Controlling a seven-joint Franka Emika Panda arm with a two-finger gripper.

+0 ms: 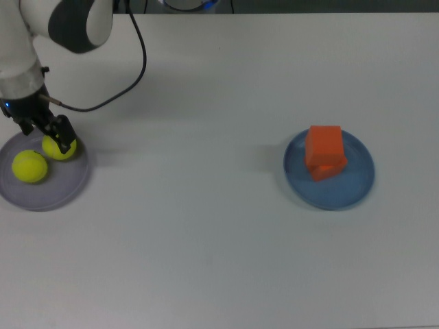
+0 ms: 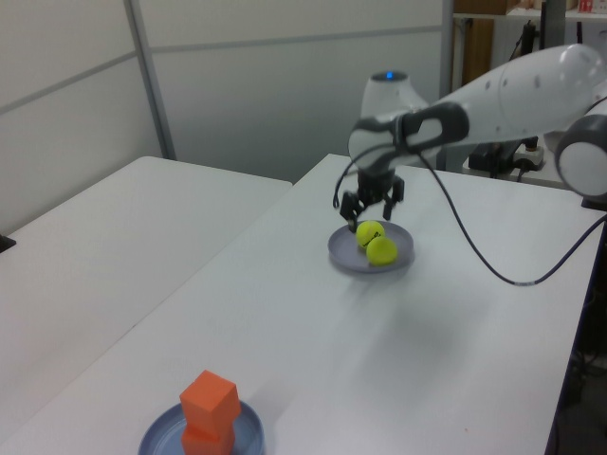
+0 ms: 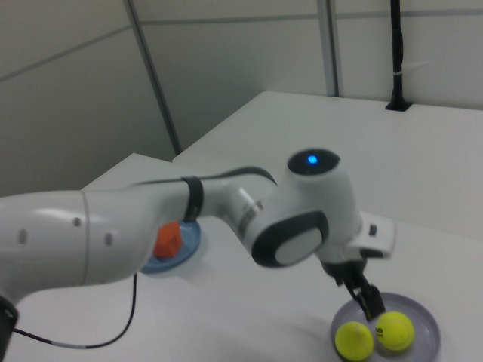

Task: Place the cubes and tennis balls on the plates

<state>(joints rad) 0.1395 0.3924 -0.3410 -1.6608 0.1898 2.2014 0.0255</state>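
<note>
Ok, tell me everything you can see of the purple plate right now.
The purple plate is round, shallow and pale lavender with a raised rim, smooth like plastic. It lies flat on the white table at the top view's left edge, far from the blue plate. Two yellow-green tennis balls rest inside it, side by side. The gripper hangs just above the ball nearer the rim, not touching the plate.

A lab; white tables (image 2: 142,256), partition walls (image 2: 285,85), equipment bench (image 2: 512,161).

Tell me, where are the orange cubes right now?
The orange cubes sit stacked on the blue plate, toward the top view's right, far from the purple plate holding both balls.
</note>
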